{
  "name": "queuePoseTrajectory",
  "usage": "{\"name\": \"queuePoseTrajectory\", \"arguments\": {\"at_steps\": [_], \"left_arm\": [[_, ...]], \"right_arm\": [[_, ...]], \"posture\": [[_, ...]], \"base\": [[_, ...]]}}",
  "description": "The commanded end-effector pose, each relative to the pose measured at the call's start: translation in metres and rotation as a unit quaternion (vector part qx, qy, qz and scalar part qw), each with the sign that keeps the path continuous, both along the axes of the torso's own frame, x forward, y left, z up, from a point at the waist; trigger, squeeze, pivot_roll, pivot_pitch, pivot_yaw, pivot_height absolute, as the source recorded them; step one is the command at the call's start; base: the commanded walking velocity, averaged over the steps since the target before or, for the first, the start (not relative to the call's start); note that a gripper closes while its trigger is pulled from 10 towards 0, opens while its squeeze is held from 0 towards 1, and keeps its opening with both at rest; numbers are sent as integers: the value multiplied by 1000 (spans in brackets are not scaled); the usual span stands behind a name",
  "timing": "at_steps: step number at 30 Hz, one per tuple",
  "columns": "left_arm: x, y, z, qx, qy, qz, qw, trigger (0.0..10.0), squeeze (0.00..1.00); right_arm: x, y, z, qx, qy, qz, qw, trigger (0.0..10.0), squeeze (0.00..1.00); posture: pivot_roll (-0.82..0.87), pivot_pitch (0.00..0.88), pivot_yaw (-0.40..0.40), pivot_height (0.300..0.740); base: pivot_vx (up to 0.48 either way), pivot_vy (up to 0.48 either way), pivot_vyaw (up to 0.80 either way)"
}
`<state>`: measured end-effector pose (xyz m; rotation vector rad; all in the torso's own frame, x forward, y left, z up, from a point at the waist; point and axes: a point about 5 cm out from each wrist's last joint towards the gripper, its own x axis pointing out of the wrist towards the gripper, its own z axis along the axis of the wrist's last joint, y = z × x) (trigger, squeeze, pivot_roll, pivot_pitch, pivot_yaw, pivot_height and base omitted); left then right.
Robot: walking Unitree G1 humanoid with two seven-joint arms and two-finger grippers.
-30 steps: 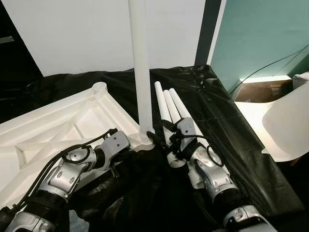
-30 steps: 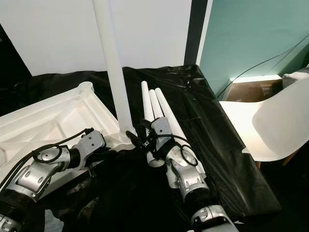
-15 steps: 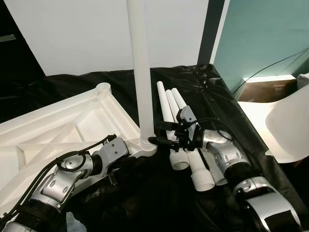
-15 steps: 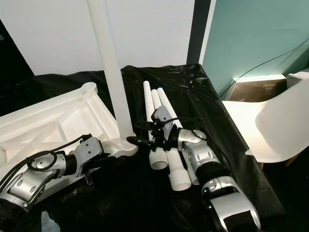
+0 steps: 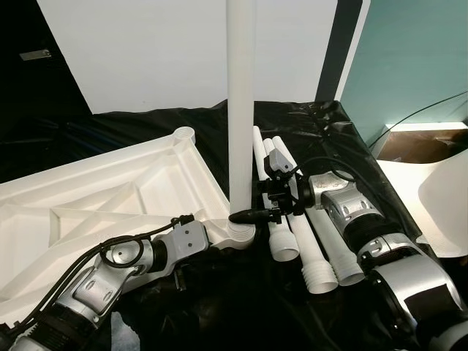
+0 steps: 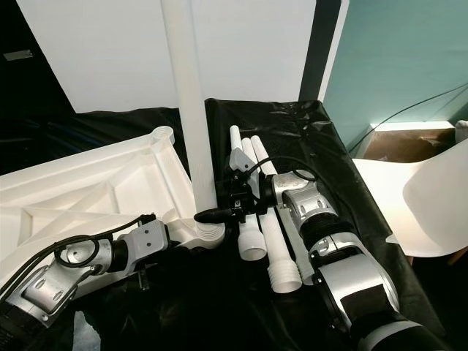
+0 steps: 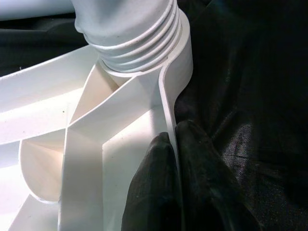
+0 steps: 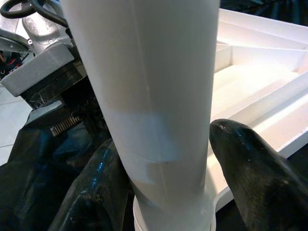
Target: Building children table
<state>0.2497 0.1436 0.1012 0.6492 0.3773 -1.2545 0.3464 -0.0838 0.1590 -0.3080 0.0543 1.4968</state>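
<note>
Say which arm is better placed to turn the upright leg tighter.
Right. The right gripper has its fingers either side of the upright leg, near its base. The left gripper pinches the tabletop's rim.

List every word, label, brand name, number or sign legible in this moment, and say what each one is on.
None: no text can be read in any view.
The upturned white tabletop, the standing leg and the loose legs are plain white, with no marks.
The black sheet, the wall and the white chair bear no print.
The left pincer and right pincer show no labels.
</note>
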Motion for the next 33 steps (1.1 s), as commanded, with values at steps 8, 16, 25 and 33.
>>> {"name": "queuePoseTrajectory", "arguments": {"at_steps": [8,16,25,33], "left_arm": [[-34,-5,-43,67,136,-103,983,10000,0],[-30,-7,-41,58,128,-91,986,10000,0],[-25,-10,-37,31,122,-74,989,10000,0],[-24,-8,-37,32,122,-70,989,10000,0]], "right_arm": [[-1,-8,-10,-21,19,-3,1000,0,0],[-5,-12,-25,-28,23,-24,999,0,0],[-16,3,-42,163,-76,-350,920,0,0],[-23,-5,-40,212,-94,-473,850,0,0]], "posture": [[113,0,3,740],[106,0,4,740],[99,0,-6,740],[96,0,-4,740]], "base": [[0,0,0],[0,0,0],[0,0,0],[0,0,0]]}}
